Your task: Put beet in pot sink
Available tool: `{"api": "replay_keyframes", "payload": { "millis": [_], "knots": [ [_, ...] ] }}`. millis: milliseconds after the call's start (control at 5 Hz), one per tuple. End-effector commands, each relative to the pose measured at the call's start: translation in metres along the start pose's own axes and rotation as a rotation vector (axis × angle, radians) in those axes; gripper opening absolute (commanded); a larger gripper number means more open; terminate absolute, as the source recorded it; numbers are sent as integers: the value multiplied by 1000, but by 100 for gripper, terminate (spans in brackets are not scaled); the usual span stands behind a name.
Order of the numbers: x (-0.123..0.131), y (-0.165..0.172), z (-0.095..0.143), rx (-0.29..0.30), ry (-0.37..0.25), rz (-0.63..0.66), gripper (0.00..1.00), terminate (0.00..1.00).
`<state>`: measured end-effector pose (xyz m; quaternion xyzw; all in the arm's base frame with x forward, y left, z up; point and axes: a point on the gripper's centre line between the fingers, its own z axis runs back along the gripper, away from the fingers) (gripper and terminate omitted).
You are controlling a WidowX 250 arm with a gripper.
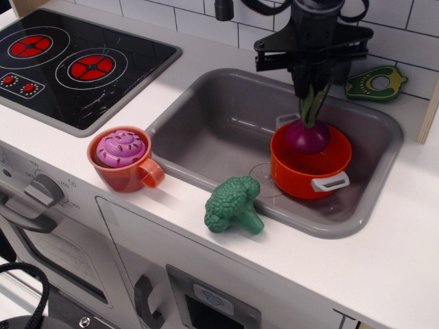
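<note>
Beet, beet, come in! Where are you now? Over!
Gripper shut on beet stalks. Bulb hangs inside the pot mouth, pot in sink. Not yet released. Nothing blocking.

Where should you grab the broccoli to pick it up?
Best guess: grab the broccoli by its stalk, coming from above. It lies on its side on the counter in front of the sink, stalk pointing right. The stalk is narrower and smoother than the bumpy head.

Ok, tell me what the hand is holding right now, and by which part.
The hand holds the beet by its green leaf stalks, with the bulb hanging inside the pot.
</note>
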<state>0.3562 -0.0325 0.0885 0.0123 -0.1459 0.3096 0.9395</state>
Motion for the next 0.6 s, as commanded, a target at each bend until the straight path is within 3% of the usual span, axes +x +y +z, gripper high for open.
{"api": "replay_keyframes", "payload": {
  "millis": [0,200,400],
  "knots": [
    [5,-7,28,-48,-41,-6,100,0],
    [5,-7,28,-48,-41,-6,100,0],
    [5,-7,28,-48,-41,-6,100,100]
  ]
}}
